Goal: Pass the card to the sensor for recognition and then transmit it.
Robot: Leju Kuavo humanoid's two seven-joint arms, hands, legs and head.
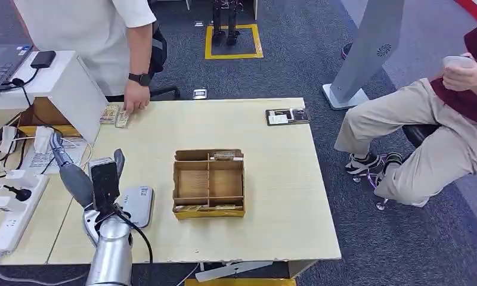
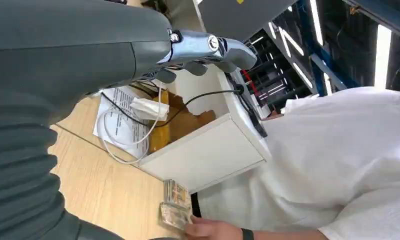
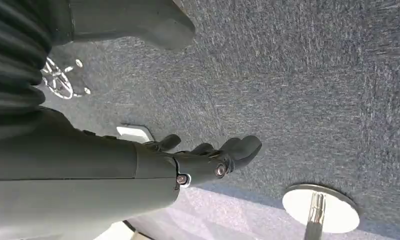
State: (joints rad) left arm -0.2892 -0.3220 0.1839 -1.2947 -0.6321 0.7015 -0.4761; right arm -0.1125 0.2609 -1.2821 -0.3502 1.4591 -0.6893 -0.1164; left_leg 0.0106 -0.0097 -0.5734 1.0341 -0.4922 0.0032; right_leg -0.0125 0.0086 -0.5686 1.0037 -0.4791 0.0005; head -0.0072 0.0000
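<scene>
Left hand: we see it raised over the table, fingers spread, holding nothing.
Right hand: fingers apart, empty, above carpet.
Cards: under a person's hand.

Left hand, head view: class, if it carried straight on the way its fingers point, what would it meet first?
Probably the white box at the table's far left, with papers and cables lying below that line. The left hand points up-left toward it; depth is unclear.
</scene>
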